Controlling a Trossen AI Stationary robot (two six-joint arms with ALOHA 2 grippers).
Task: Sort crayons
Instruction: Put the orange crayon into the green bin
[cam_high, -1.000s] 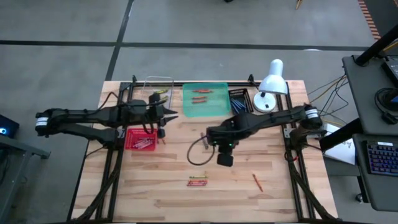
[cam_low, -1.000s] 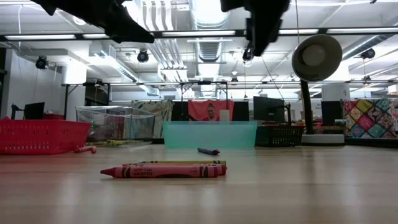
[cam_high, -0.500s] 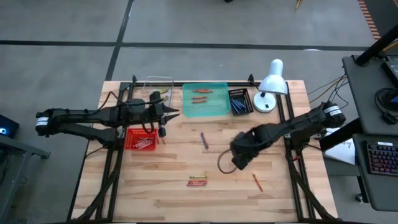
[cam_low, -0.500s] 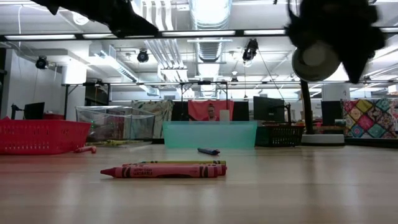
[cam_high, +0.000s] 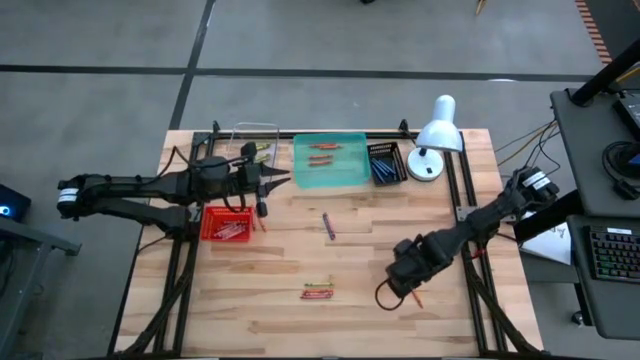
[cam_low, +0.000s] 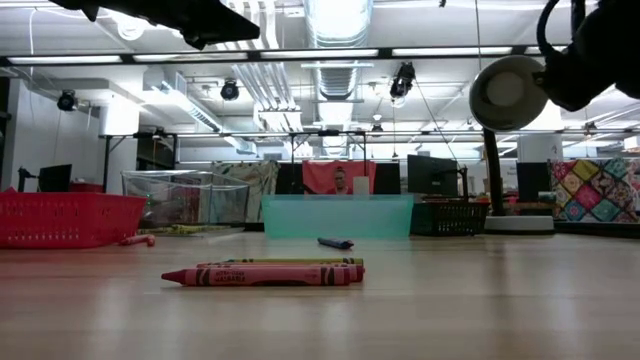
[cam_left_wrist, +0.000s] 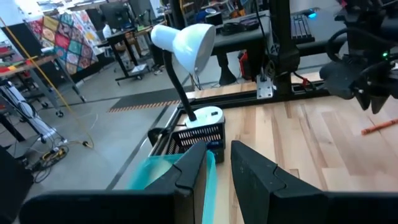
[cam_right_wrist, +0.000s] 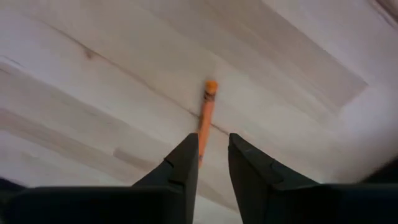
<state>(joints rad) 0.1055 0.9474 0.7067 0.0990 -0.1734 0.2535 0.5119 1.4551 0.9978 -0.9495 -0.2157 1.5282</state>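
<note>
Orange crayon (cam_right_wrist: 206, 117) was what your right hand (cam_high: 409, 278) swung over, fingers slightly apart, nothing gripped yet.

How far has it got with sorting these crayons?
Partly done. Some crayons already lie in the red basket, teal tray and black basket. The right gripper hangs over an orange crayon, not gripping it. A purple crayon and a small bundle wait.

About six loose crayons (cam_high: 318, 292), one lamp (cam_high: 434, 135), four containers (cam_high: 330, 162).
</note>
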